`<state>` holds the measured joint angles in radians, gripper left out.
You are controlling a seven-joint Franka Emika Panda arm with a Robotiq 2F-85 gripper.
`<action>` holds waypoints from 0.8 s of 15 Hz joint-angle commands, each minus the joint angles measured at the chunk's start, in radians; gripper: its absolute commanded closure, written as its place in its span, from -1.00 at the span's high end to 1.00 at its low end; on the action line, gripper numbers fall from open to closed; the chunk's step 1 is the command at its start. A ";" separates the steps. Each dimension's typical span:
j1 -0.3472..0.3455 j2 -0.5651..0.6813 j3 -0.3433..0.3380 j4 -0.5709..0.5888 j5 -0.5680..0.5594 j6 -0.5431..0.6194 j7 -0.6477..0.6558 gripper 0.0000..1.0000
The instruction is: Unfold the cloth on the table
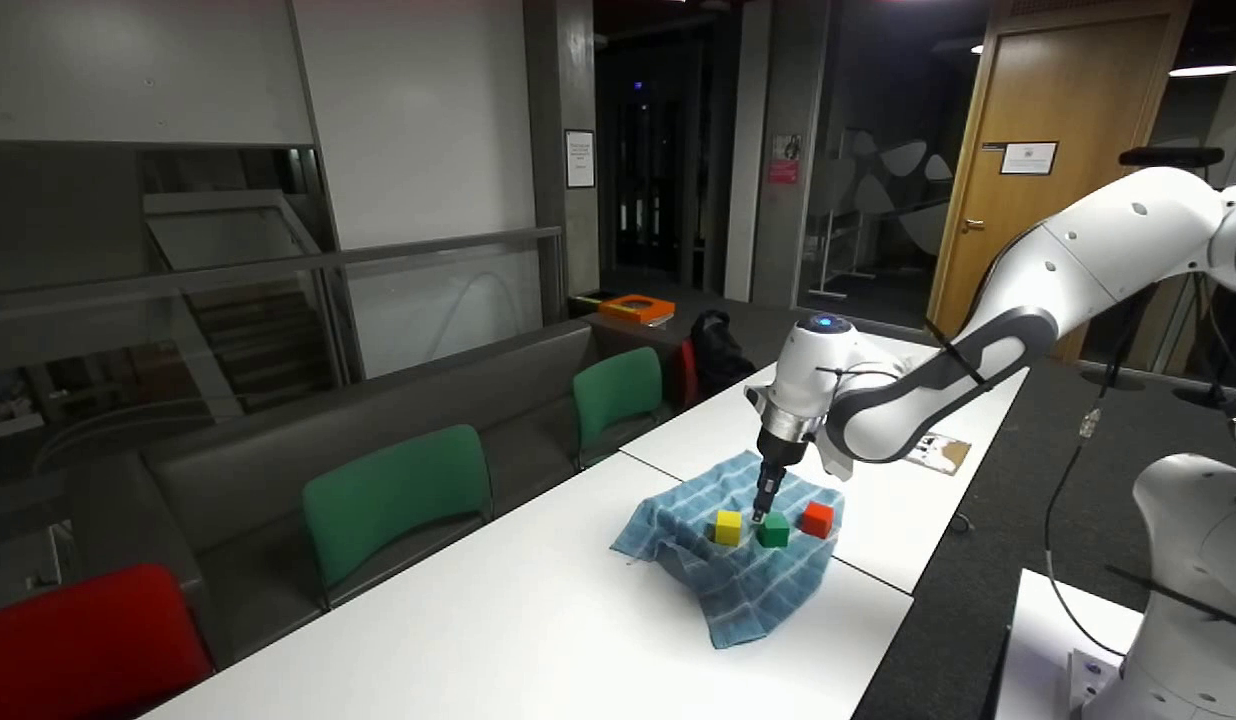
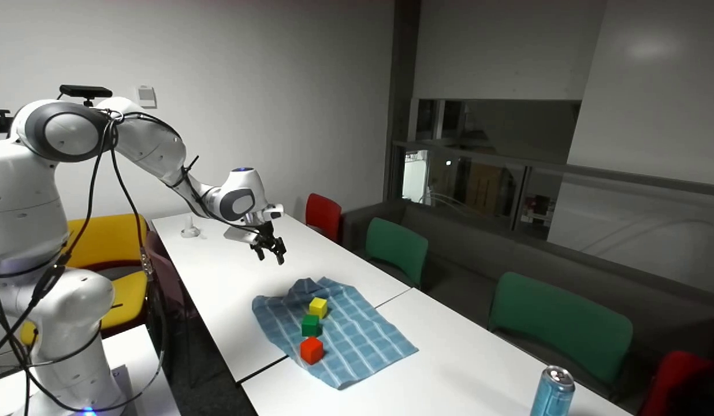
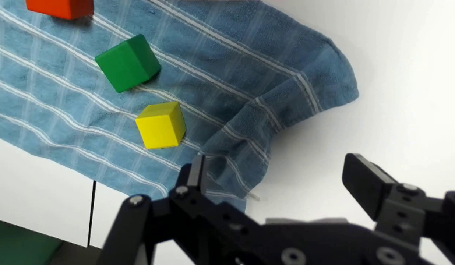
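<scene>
The teal-blue checked cloth (image 1: 763,590) lies on the white table (image 1: 458,620), across a seam between table sections. It is mostly spread, with wrinkles; in the wrist view (image 3: 220,66) one edge is rumpled and folded over itself. It also shows in an exterior view (image 2: 363,338). My gripper (image 3: 275,163) is open and empty above the table. In the wrist view its left finger overlaps the cloth's folded edge and its right finger is over bare tabletop. In an exterior view the gripper (image 2: 270,256) hangs above the table, apart from the cloth.
A yellow cube (image 3: 160,127), a green cube (image 3: 128,64) and a red cube (image 3: 63,6) sit on the cloth. A blue can (image 2: 553,393) stands on the table. A flat printed paper (image 1: 940,452) lies near an edge. Green chairs (image 2: 559,329) line one side.
</scene>
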<state>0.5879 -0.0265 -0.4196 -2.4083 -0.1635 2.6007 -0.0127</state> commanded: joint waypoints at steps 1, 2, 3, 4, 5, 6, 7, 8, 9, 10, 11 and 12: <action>-0.234 -0.002 0.224 0.005 0.069 0.000 -0.031 1.00; -0.270 -0.003 0.250 0.011 0.107 0.000 -0.053 1.00; -0.288 -0.004 0.262 0.015 0.120 -0.001 -0.059 1.00; -0.295 -0.004 0.267 0.016 0.123 -0.001 -0.059 1.00; -0.297 -0.004 0.269 0.016 0.124 -0.001 -0.059 1.00; -0.297 -0.004 0.272 0.016 0.125 -0.001 -0.059 1.00; -0.297 -0.004 0.274 0.016 0.125 -0.001 -0.059 1.00; -0.297 -0.004 0.274 0.016 0.125 -0.001 -0.059 1.00; -0.297 -0.004 0.274 0.016 0.125 -0.001 -0.059 1.00; -0.297 -0.004 0.274 0.016 0.125 -0.001 -0.059 1.00; -0.297 -0.004 0.274 0.016 0.125 -0.001 -0.059 1.00; -0.308 0.006 0.292 0.021 0.141 0.015 -0.063 1.00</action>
<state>0.3963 -0.0306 -0.2496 -2.3935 -0.0456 2.6013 -0.0668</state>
